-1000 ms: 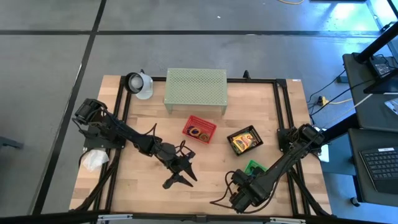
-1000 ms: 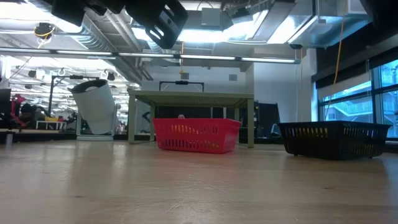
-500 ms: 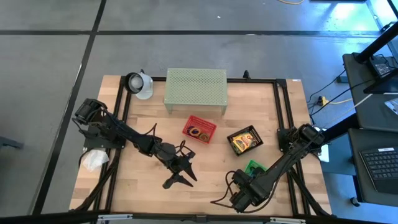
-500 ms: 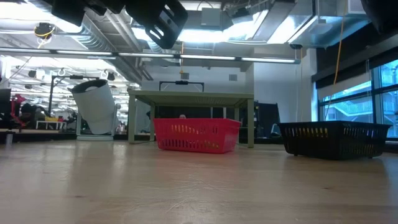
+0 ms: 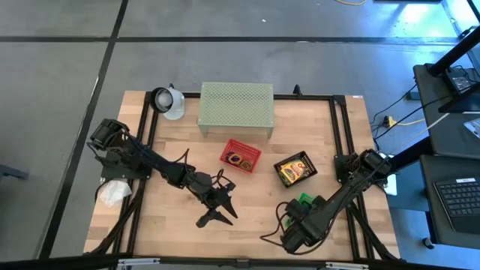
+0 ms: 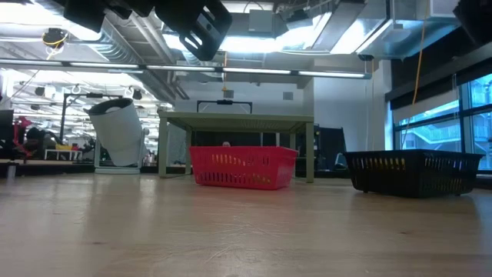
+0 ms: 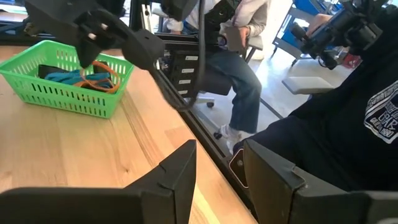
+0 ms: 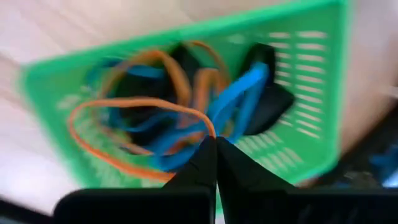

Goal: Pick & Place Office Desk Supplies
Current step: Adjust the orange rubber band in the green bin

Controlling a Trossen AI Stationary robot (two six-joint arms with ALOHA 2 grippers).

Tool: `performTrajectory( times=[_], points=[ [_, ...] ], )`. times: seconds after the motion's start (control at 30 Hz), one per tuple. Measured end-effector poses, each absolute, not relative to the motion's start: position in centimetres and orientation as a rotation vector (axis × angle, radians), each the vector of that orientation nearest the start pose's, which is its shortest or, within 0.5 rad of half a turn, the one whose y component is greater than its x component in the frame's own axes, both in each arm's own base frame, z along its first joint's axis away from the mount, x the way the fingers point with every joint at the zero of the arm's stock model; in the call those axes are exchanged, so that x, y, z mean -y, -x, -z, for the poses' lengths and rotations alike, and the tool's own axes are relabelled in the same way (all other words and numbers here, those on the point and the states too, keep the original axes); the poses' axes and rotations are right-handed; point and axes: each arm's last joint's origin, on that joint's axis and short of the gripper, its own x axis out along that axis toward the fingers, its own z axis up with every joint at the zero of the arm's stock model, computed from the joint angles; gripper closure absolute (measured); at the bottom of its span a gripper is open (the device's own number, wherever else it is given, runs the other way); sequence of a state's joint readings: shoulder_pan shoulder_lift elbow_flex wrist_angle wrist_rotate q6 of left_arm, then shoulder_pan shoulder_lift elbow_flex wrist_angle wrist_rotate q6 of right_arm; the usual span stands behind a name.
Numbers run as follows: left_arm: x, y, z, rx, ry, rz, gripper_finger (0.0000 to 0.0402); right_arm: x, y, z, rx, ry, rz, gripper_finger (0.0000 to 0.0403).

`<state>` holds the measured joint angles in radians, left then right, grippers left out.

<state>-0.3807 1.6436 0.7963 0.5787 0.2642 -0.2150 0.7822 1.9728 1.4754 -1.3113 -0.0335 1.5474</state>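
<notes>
- Since the frame a second ago, only the right arm has shifted: its wrist has edged a little toward the small green plastic basket [image 5: 306, 201] at the table's near right, while the left arm and every basket lie where they were
- Right gripper [image 8: 215, 144] hangs over that green basket; its two dark fingertips are pressed together, and an orange rubber loop [image 8: 134, 134] runs up to the tips, though whether it is pinched between them cannot be told
- Inside the green basket lie blue loops [image 8: 239, 93], more orange ones and black clips [image 8: 270, 99], all tangled together (the left wrist view shows the same heap from the side, orange and blue bands [image 7: 93, 76] above the rim)
- Left gripper [image 5: 217, 206] waits over bare wood near the middle of the light wooden table [image 5: 172, 150], its dark fingers [image 7: 177, 180] spread apart with nothing between them
- Red plastic basket [image 5: 241, 155] sits mid-table with dark and orange loops in it; the black plastic basket [image 5: 295, 169] stands just to its right, holding yellow-and-green crayon-style boxes [image 5: 294, 171]; the two are apart, not touching
- Pale green perforated metal shelf [image 5: 235, 108] stands at the far edge, behind the red basket; a white cup-like lamp head [image 5: 166, 100] is beside its left end
- White wad of soft material [image 5: 113, 193] lies at the table's left edge, by the left arm's base
- Beyond the table a seated person in jeans [image 7: 239, 74] shows in the left wrist view
</notes>
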Motion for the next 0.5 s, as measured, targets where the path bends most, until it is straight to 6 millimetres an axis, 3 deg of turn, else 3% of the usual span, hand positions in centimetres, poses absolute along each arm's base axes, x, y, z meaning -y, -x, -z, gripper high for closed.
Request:
performTrajectory(
  times=[0.3,0.5],
  points=[
    [13.3,-31.2,-19.8,-0.340,0.191,0.609,0.0274,-23.8,-24.0,-19.0,-1.609,-0.379,0.829,0.0401],
    [13.3,-31.2,-19.8,-0.340,0.191,0.609,0.0274,-23.6,-23.7,-20.1,-1.597,-0.385,0.806,0.0356]
  ],
)
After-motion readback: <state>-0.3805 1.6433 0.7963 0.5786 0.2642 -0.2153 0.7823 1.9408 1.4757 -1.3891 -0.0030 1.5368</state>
